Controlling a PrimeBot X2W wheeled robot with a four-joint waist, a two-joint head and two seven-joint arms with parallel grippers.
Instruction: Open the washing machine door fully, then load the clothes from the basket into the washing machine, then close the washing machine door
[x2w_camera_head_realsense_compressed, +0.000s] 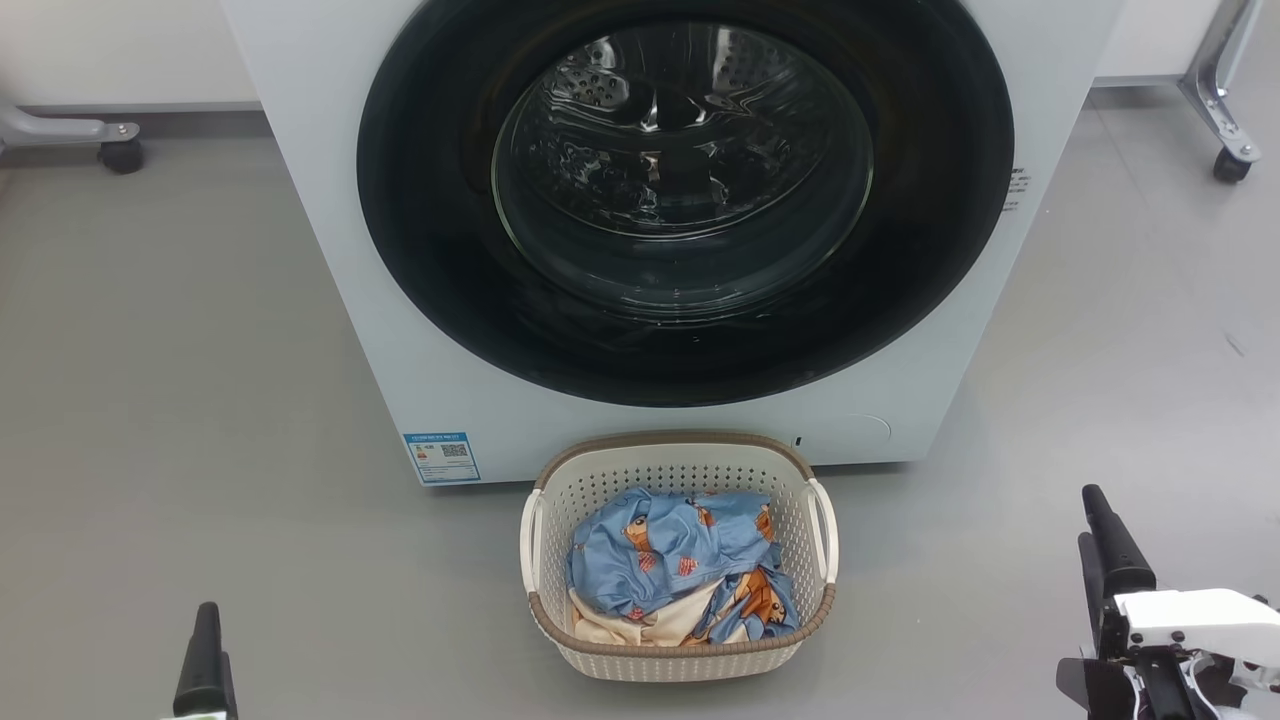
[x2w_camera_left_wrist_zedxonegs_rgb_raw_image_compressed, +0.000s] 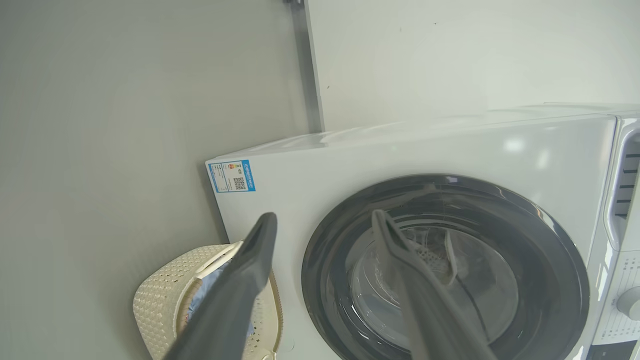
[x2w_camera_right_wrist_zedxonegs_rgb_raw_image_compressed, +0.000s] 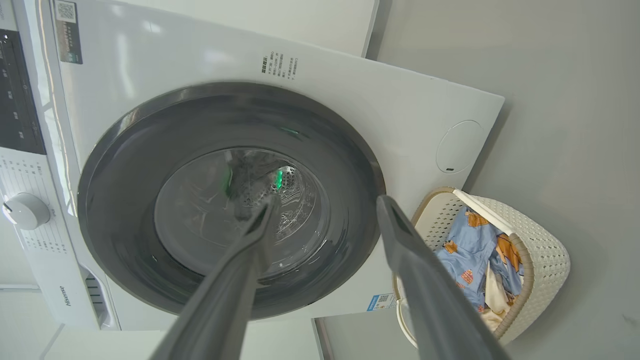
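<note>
The smooth grey floor (x2w_camera_head_realsense_compressed: 200, 400) carries a white front-loading washing machine (x2w_camera_head_realsense_compressed: 520, 430) at 12 o'clock. A cream perforated basket (x2w_camera_head_realsense_compressed: 680, 660) stands on the floor just beside the machine's foot, at its 6 o'clock. A black caster (x2w_camera_head_realsense_compressed: 122, 155) of a metal frame rests at 10 o'clock, and a second caster (x2w_camera_head_realsense_compressed: 1230, 165) at 2 o'clock.

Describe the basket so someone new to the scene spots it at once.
Find the big white washer with its round black door, shut. On the grey floor in front of it sits the basket: cream, perforated, brown rim, two side handles. It alone holds clothes, blue cartoon-print fabric over a cream piece.
</note>
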